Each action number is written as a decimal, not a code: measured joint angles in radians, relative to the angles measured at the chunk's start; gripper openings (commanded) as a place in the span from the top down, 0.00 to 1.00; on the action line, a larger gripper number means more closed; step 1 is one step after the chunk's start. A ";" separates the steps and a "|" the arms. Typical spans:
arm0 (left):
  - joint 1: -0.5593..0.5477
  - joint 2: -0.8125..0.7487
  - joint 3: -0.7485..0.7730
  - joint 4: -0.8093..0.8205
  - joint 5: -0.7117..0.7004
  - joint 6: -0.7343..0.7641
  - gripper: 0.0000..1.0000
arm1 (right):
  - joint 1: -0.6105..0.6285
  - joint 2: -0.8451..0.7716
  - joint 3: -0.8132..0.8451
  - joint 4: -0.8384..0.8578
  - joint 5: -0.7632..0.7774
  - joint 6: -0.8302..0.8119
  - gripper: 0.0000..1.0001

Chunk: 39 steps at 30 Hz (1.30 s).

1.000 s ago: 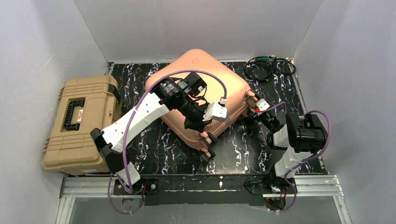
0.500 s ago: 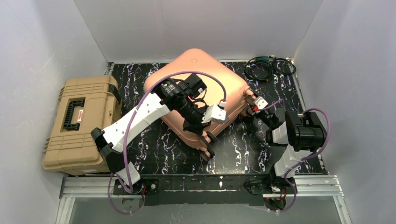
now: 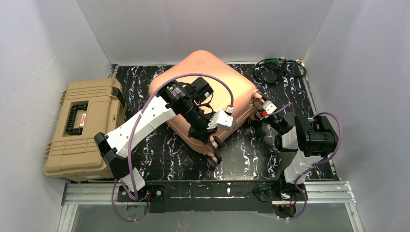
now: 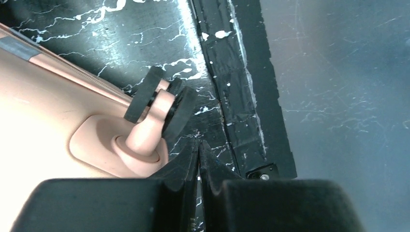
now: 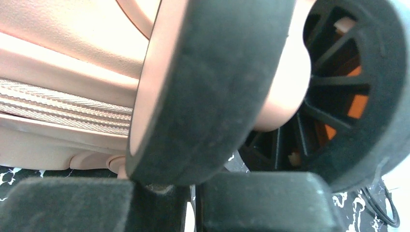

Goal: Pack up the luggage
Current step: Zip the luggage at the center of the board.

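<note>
The peach-pink luggage (image 3: 203,82) lies closed and flat on the black marbled table, turned diagonally. My left gripper (image 3: 209,137) is shut and empty at its near edge, beside a double wheel (image 4: 162,108); its fingertips (image 4: 199,145) meet with nothing between them. My right gripper (image 3: 263,112) is shut at the luggage's right corner, pressed up against a wheel (image 5: 212,92) that fills the right wrist view. The zip line (image 5: 58,108) runs along the shell there. The lining is hidden.
A tan ribbed toolbox (image 3: 82,128) with a black handle stands at the left. A coil of black cable (image 3: 273,70) lies at the back right. White walls close in three sides. The table's front edge (image 4: 241,96) lies just beyond the left fingertips.
My left gripper has slid slightly to the front along the luggage's near edge toward the wheels. The luggage has shifted slightly left. My right gripper has edged left with the wheel.
</note>
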State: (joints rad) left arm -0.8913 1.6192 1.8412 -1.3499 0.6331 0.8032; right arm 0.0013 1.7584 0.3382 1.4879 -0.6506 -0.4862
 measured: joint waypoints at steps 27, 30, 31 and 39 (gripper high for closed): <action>-0.121 0.130 0.040 0.028 -0.059 0.115 0.20 | -0.109 0.011 0.049 -0.026 -0.176 0.457 0.99; -0.128 0.130 0.016 0.053 -0.106 0.122 0.18 | -0.113 0.011 0.053 -0.030 -0.188 0.465 0.99; -0.130 0.130 0.007 0.058 -0.121 0.125 0.17 | -0.115 0.011 0.053 -0.030 -0.191 0.467 0.99; -0.162 0.130 -0.048 0.103 -0.243 0.150 0.12 | -0.123 0.011 0.057 -0.031 -0.209 0.480 0.99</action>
State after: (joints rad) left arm -1.0531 1.7493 1.7927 -1.2465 0.3897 0.9527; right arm -0.1219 1.7695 0.3954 1.4574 -0.8593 -0.0063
